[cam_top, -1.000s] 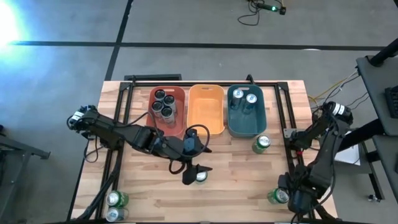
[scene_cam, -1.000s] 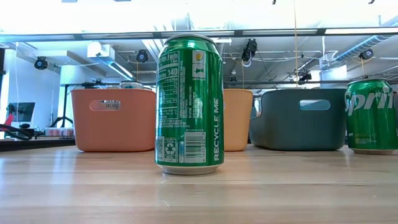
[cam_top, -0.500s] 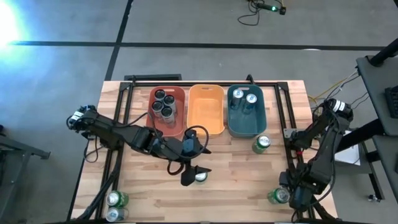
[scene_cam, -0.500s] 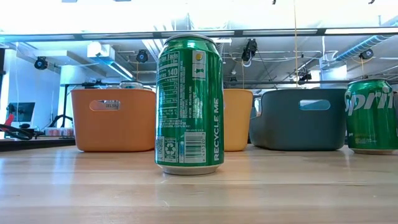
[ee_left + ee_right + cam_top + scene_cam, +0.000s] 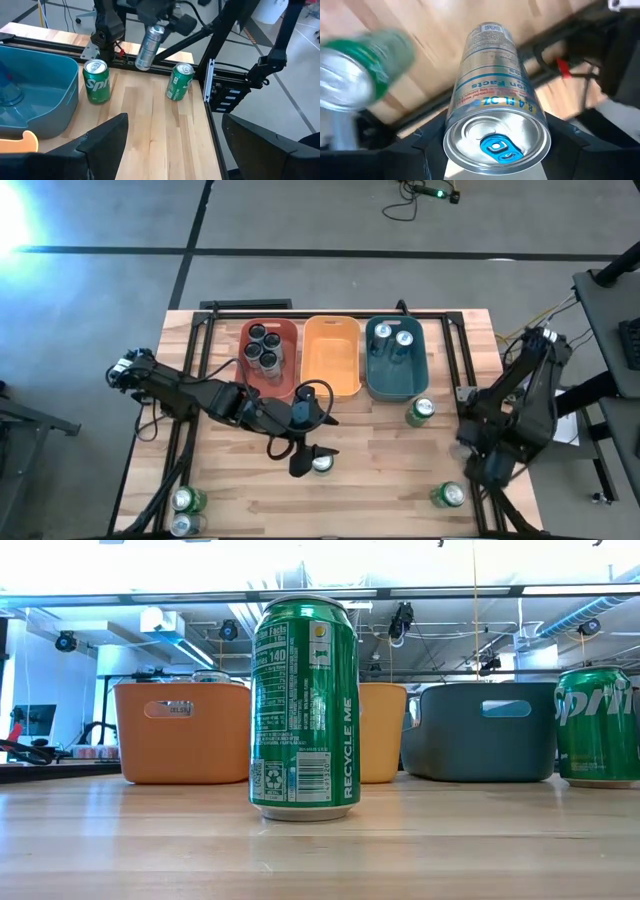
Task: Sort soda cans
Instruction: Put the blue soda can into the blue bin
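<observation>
Right gripper (image 5: 495, 165) is clamped on a pale silver-blue can (image 5: 495, 110), lifted clear of the table at the right edge; the left wrist view shows the same can (image 5: 149, 46) hanging tilted in the air above two upright green cans. Left gripper (image 5: 305, 461) sits mid-table with fingers spread, above a green can (image 5: 322, 464), not visibly closed on it.

Can locations: four dark cans in the red tub (image 5: 283, 385), two silver-topped ones in the teal tub (image 5: 420, 385), yellow tub (image 5: 331, 385) looks empty. Loose green cans: one just in front of the teal tub (image 5: 420, 412), one at front right (image 5: 447, 496), one at front-left corner (image 5: 187, 502) with a silver-blue can beside it.

Risks, as judgement:
- Held can is tilted, so it could slip or land on its edge at drop-off.
- Carry path to the tubs passes over the green can by the teal tub; a low swing knocks it over.
- Both arms heading to the tubs at once could collide.

Hard to tell: grip contact points on the held can, and the right gripper itself in the high view, lost in the arm. Low view shows neither arm.
</observation>
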Motion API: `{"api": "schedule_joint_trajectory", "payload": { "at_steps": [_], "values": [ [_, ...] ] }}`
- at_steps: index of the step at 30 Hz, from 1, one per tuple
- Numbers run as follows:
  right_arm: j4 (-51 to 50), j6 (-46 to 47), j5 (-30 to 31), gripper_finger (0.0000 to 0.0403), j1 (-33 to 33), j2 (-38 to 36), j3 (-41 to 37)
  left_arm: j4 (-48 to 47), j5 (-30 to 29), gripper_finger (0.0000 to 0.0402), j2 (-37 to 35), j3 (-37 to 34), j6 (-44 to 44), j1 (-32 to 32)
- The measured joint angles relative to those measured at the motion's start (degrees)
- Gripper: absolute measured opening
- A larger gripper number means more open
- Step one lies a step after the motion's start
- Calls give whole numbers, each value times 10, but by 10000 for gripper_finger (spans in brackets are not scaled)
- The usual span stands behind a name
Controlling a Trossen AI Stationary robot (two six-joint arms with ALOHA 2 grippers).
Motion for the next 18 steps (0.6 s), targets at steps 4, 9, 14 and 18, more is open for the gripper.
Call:
{"api": "schedule_joint_trajectory", "payload": {
  "at_steps": [4,9,14,18],
  "values": [
    [20,-30,22,240,-42,-36,0,0,0,307,0,0,-1,0],
    [47,-118,32,231,-124,-47,0,7,-1,307,-1,0,-4,0],
    [149,-236,48,235,-233,-25,9,14,-4,307,-1,0,-10,0],
    [175,-361,56,234,-328,11,49,27,-5,307,-1,0,-18,0]
  ]
}}
